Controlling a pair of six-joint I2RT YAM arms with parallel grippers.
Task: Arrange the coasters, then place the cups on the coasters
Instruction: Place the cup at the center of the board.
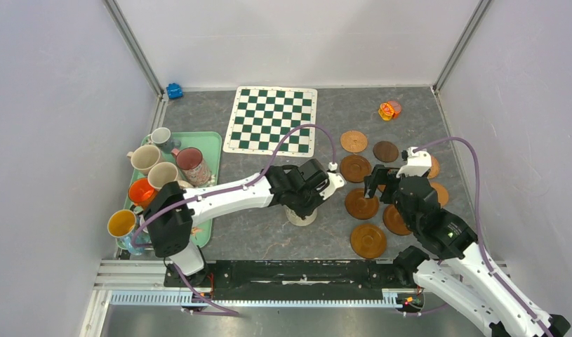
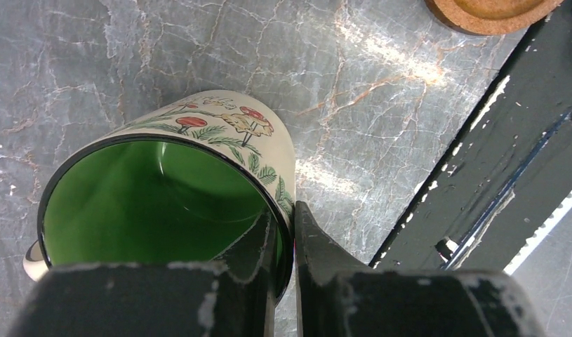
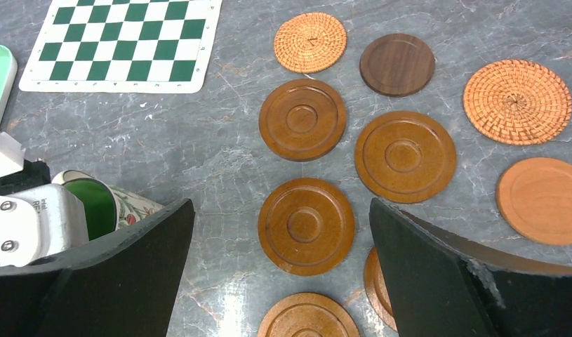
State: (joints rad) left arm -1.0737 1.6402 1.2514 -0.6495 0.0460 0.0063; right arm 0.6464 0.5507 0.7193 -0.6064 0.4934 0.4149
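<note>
Lower ctr: grips mug (image 2: 156, 203) rim w/ L claw (image 2: 286, 232). Lower frame: holds R claw (image 3: 279, 217) wide apart above coasters (image 3: 306, 225).

We see bare grey table (image 1: 255, 235) between the mint tray (image 1: 211, 144) and the mushroom-print mug (image 2: 220, 126). The left gripper (image 2: 286, 223) pinches that mug's rim, and with its arm it bars the way from the tray side to the right gripper (image 3: 281, 210), whose fingers stand wide. The coasters (image 3: 306, 225) lie close-packed with thin gaps. The chequered mat (image 1: 272, 119) fills the far middle. The table between it and the orange toy (image 1: 389, 110) is bare.
</note>
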